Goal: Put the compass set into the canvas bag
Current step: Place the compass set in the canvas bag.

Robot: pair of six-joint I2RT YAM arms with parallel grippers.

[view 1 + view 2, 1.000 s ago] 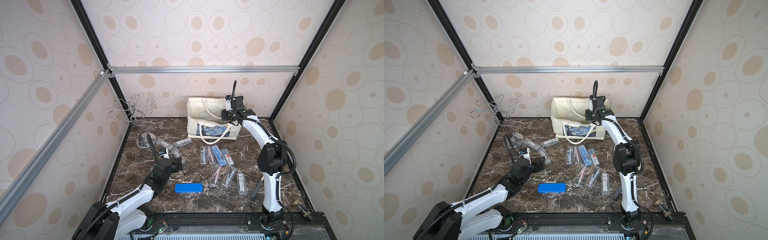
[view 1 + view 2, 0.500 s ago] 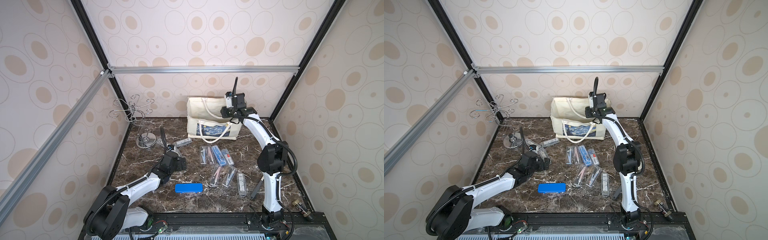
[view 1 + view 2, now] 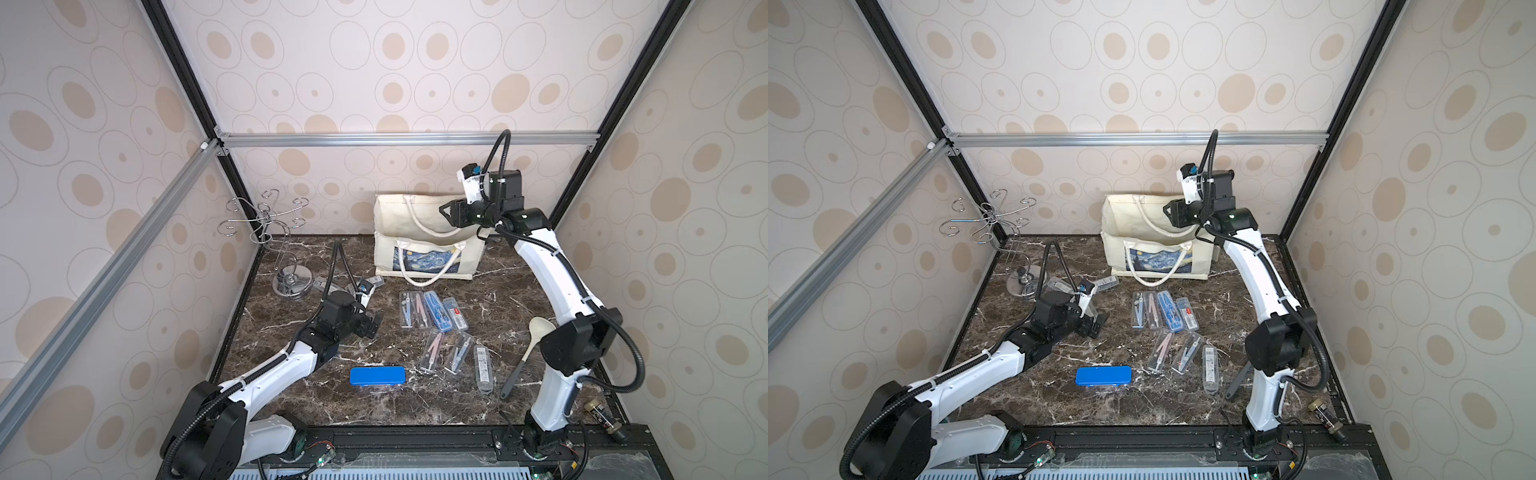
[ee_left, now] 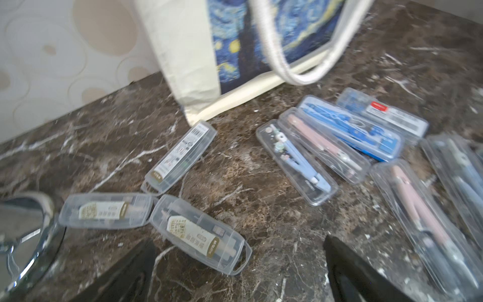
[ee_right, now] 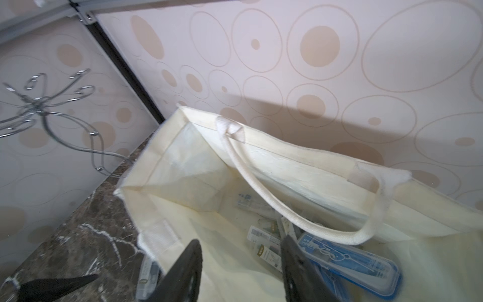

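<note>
- Nearest on the bench (image 3: 519,291) lies a blue case (image 3: 377,376).
- Beyond it, loose compass sets (image 3: 432,311) lie in clear cases; beside them the left jaws hang wide apart and empty.
- At the back wall stands the canvas bag (image 3: 388,253), with a blue compass set (image 5: 350,261) inside.
- Over its mouth the right jaws hover, partly apart, gripping nothing.

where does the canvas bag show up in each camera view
Top view: the canvas bag stands against the back wall, right of centre.
Top view: the bag again, nearer centre.
Left wrist: its printed front, beyond the clear cases.
Right wrist: its open mouth, seen from above.
Shared landmark: the chrome hook stand, in all four views.
</note>
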